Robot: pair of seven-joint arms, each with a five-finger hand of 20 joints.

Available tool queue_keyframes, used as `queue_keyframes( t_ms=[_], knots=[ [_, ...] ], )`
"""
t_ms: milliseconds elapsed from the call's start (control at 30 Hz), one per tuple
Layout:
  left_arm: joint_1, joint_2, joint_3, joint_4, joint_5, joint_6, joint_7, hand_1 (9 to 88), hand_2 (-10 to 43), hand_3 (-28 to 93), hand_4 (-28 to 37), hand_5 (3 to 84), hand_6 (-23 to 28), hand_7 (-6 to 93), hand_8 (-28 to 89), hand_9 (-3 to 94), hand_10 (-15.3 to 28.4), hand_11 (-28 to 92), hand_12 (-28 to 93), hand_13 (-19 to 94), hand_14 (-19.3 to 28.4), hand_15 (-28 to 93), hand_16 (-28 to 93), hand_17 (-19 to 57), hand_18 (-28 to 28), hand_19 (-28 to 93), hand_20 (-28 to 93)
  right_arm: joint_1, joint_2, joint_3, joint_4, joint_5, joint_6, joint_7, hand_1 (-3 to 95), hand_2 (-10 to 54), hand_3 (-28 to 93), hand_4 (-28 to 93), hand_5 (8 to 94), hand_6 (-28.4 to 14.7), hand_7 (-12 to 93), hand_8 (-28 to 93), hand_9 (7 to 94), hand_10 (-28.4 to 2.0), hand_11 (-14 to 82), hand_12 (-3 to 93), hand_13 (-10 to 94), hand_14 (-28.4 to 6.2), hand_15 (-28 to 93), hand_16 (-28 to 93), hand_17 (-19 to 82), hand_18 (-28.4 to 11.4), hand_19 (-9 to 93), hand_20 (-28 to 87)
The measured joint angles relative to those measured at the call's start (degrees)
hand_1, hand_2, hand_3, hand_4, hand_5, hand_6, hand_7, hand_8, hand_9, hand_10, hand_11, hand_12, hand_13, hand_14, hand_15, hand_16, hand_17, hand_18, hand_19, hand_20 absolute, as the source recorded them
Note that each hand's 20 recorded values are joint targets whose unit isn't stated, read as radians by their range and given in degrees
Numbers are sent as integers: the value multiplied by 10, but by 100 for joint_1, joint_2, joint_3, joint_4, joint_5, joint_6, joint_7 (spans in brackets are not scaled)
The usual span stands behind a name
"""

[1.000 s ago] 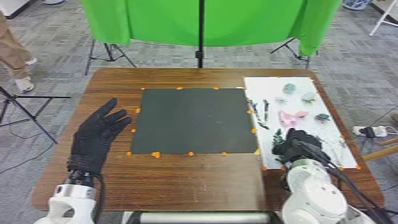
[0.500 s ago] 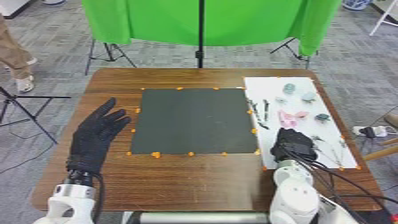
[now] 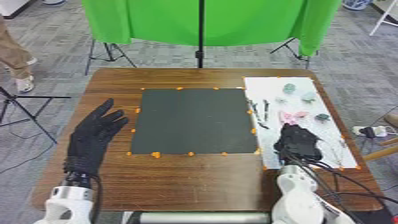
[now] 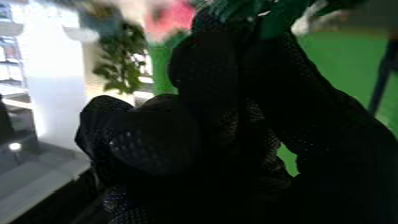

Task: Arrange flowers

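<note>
Looking at your head view, you see the right hand (image 3: 298, 143) a little farther up the white sheet (image 3: 259, 89), its front end now just beside the pink flower (image 3: 291, 117). The green sprig (image 4: 280, 17) that lay beside that hand a second ago is gone from its spot, so you can take it as probably picked up. If so, your next job is to carry it across to the dark mat (image 3: 191, 120) and lay it down without brushing the pink flower. The dark twigs (image 3: 266, 106) lie between the mat and the flower, and the pale green leaves (image 3: 289, 89) sit at the sheet's far end. Your left hand (image 3: 93, 132) waits at the left, relaxed and spread.

In your right wrist view, the fingers are bent in, seemingly pinching the sprig near their tips. The leaves run off the top edge, and black glove hides the stem, so you can't judge how firm the grip is. The pink patch (image 4: 169, 20) is too blurred to name.
</note>
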Motion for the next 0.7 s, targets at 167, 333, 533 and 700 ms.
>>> queue_keyframes(
  t_ms=[167,333,533,700],
  knots=[
    [17,7,-42,-18,-3,27,-7,269,95,736,-200,352,85,120,-90,336,197,255,119,226,242,467,-60,-115,198,410,165,249,-14,-32,-419,75,44,-277,576,-95,741,-283,878,-62,262,156,877,-124,511,262,884,-71,716,177,559,-224,932,553],
    [74,15,-167,-110,-11,110,-60,268,94,737,-201,352,84,120,-90,337,197,256,120,226,242,468,-60,-115,200,414,168,900,-409,-197,-400,557,-116,-1366,572,-95,744,-283,881,-62,256,158,880,-124,512,260,886,-70,716,179,561,-225,932,558],
    [-25,250,-270,-132,-88,236,-78,268,94,737,-201,352,86,121,-90,337,197,258,121,228,244,470,-59,-112,201,422,173,2057,-1537,-1096,589,672,-727,-2524,566,-95,744,-283,885,-59,253,160,883,-122,517,254,889,-70,716,179,563,-225,932,563],
    [-357,565,-235,-129,-146,333,-76,269,94,737,-201,352,85,121,-90,338,197,258,120,230,244,470,-59,-112,201,422,175,2535,-2563,-1537,1437,624,-828,-3093,564,-95,742,-283,884,-57,253,160,883,-122,522,249,891,-70,716,179,563,-226,932,568]
  ],
)
